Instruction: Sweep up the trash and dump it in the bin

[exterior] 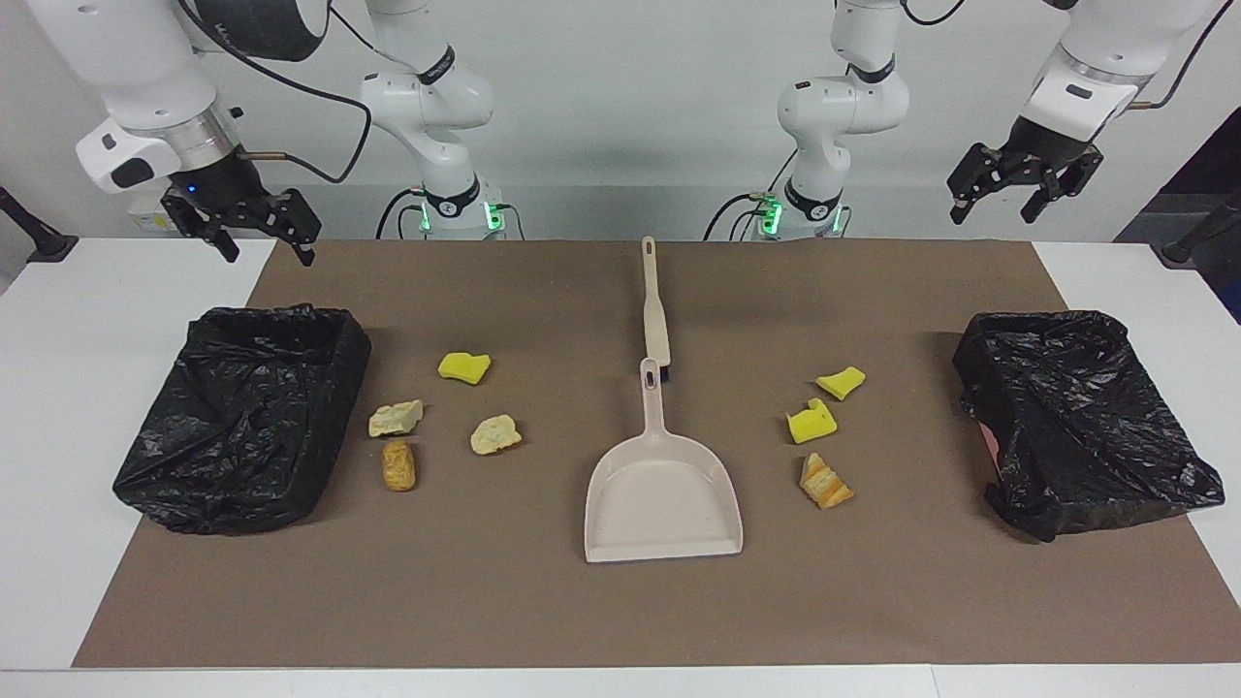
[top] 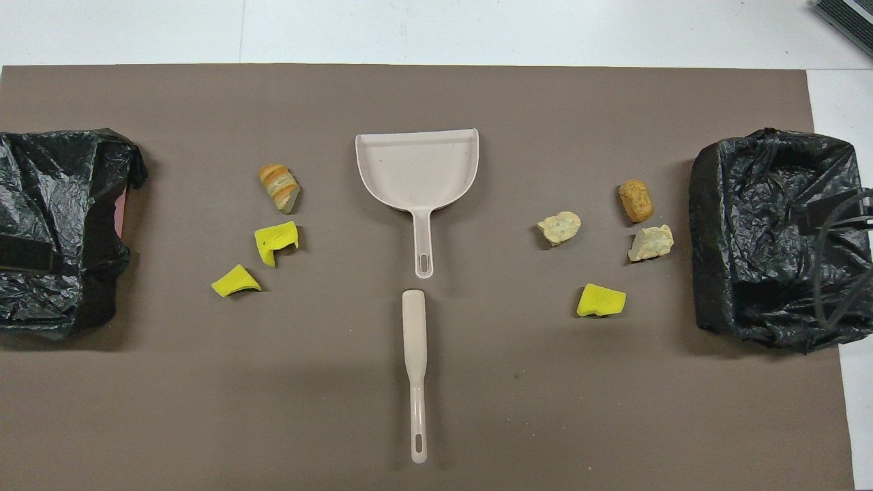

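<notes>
Brown mat (exterior: 620, 601) covers most of the white table (exterior: 87, 388), seen from the facing camera. Beige dustpan (exterior: 664, 499) lies mid-mat, mouth away from the robots; its handle tip is just beside the head of the beige brush (exterior: 656, 310), which lies in line with it, nearer the robots. Trash sits in two groups on the mat. Toward the right arm's end: a yellow sponge chunk (exterior: 464, 367), a cream lump (exterior: 396, 418), a second cream lump (exterior: 495, 434) and a brown bread piece (exterior: 398, 464), all near the black-bagged bin (exterior: 247, 417) at that end. Toward the left arm's end: a yellow wedge (exterior: 841, 381), a yellow block (exterior: 811, 422) and a layered bread piece (exterior: 825, 482), between the dustpan and the second black-bagged bin (exterior: 1076, 417). Right gripper (exterior: 260, 237) hangs over the mat corner close to the robots, above its bin, fingers spread, holding nothing. Left gripper (exterior: 1008, 199) hangs above the table edge at its own end, fingers spread, also holding nothing. Both arms wait.

Overhead: same layout, mirrored. Dustpan (top: 417, 170) farther from the robots, brush (top: 415, 368) nearer, small gap between the handle tip and brush head. Three scraps lie on the left arm's half: layered bread (top: 279, 187), yellow block (top: 276, 242), yellow wedge (top: 235, 282). Four lie on the right arm's half: cream lump (top: 559, 227), brown bread (top: 635, 200), cream lump (top: 650, 243), yellow chunk (top: 601, 301). Bins (top: 54, 232) (top: 771, 239) sit at the mat ends. Both grippers show in part here.
</notes>
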